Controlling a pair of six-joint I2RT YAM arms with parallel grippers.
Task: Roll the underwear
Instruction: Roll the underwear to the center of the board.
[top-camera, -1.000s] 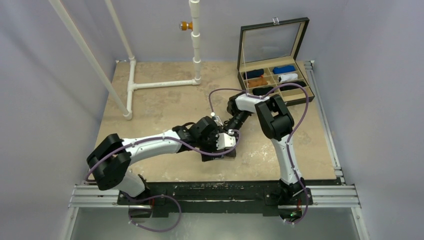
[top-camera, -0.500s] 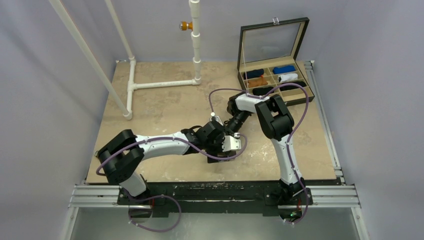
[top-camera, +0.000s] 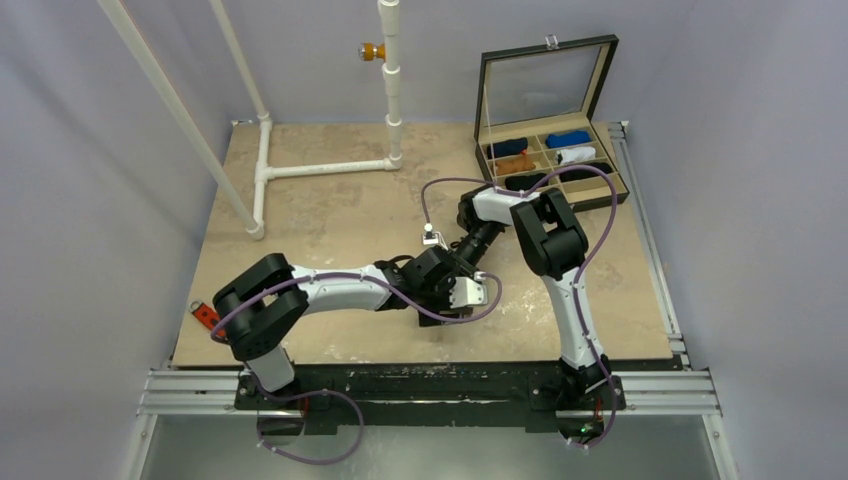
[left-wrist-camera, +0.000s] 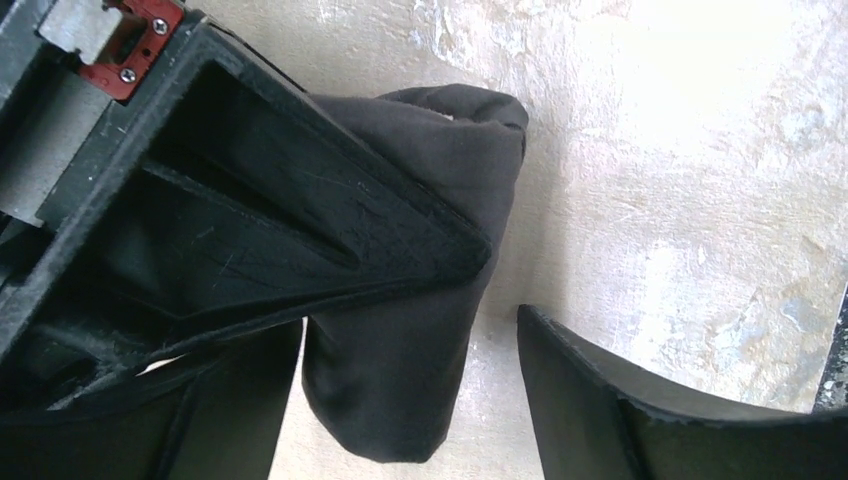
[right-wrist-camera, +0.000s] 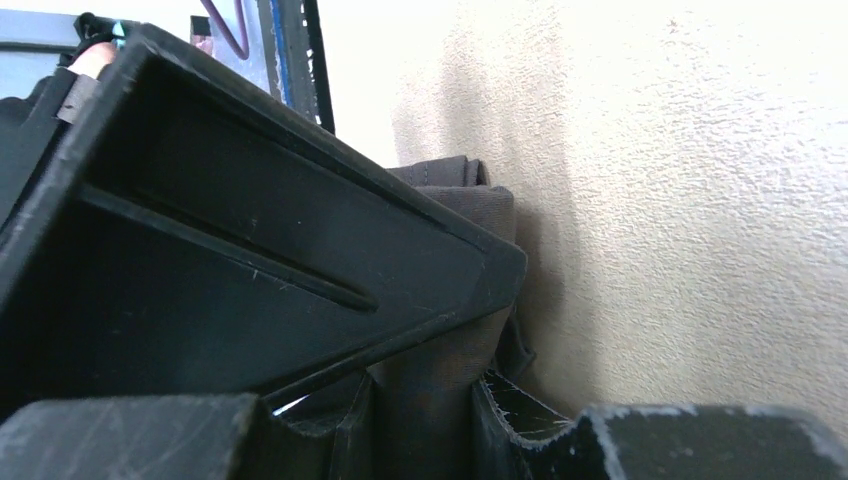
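Rolling looks well advanced: the underwear (left-wrist-camera: 400, 340) is gathered into a short, plump charcoal bundle lying on the mottled beige surface (top-camera: 330, 200). Seen from overhead, the left arm (top-camera: 330, 285) and right arm (top-camera: 545, 235) meet low over a spot at about 6 o'clock from the surface's centre, and the garment is almost wholly hidden beneath them. An open divided box (top-camera: 545, 85) holding other small rolls is set at 1 o'clock, well apart.

From the left wrist, the bundle is seen running from 12 o'clock down to 6 o'clock. The left jaws are spread wide: one finger is at 7 o'clock, while the other sits at 5 o'clock with bare surface between it and the cloth. Nothing is gripped there. From the right wrist, brownish cloth is seen pinched between the right jaws, which are closed on one end of the underwear, close to the surface.

The step in hand is judged to be the tightening or finishing of the roll. For the next move, the bundle would need to be pinned by the right jaws while the loose side is tucked by the left, so that the roll is not allowed to spring open.
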